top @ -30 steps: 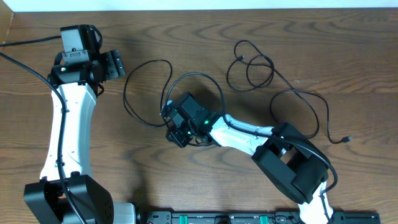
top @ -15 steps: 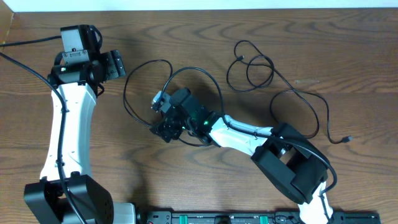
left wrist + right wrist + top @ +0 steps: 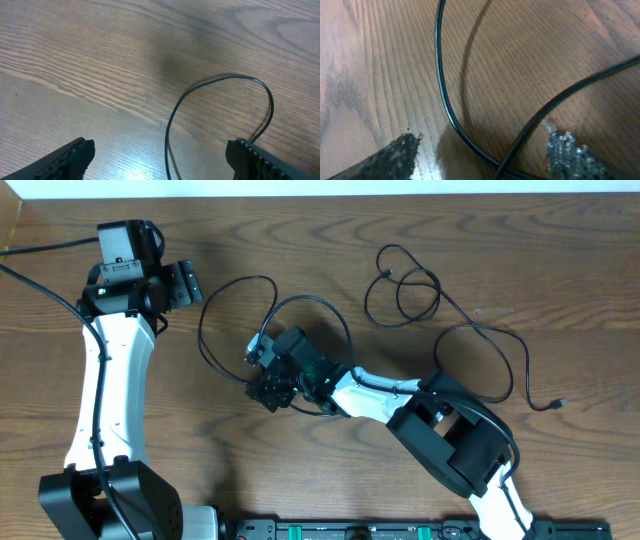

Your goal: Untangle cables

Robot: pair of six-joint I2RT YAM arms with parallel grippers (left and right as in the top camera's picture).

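Observation:
Black cables lie on the wooden table. One loop [image 3: 205, 340] lies left of centre, my right arm's own cable arcs over it, and a long tangled cable [image 3: 470, 330] runs to the right with a plug end [image 3: 562, 403]. No white cable shows. My right gripper [image 3: 258, 372] is open, low over where the left loop's cable crosses itself. In the right wrist view two stretches of black cable cross [image 3: 517, 150] between its fingertips [image 3: 395, 152]. My left gripper [image 3: 186, 284] is open and empty, left of that loop, whose arc [image 3: 220, 78] shows ahead of its fingers [image 3: 75, 155].
The table's far edge runs along the top of the overhead view. A black rail [image 3: 400, 530] lies along the front edge by the right arm's base. The left arm's own thick cable [image 3: 40, 248] trails off to the left.
My right gripper has moved left and turned, to where the left loop's cable crosses itself. The left arm has not moved.

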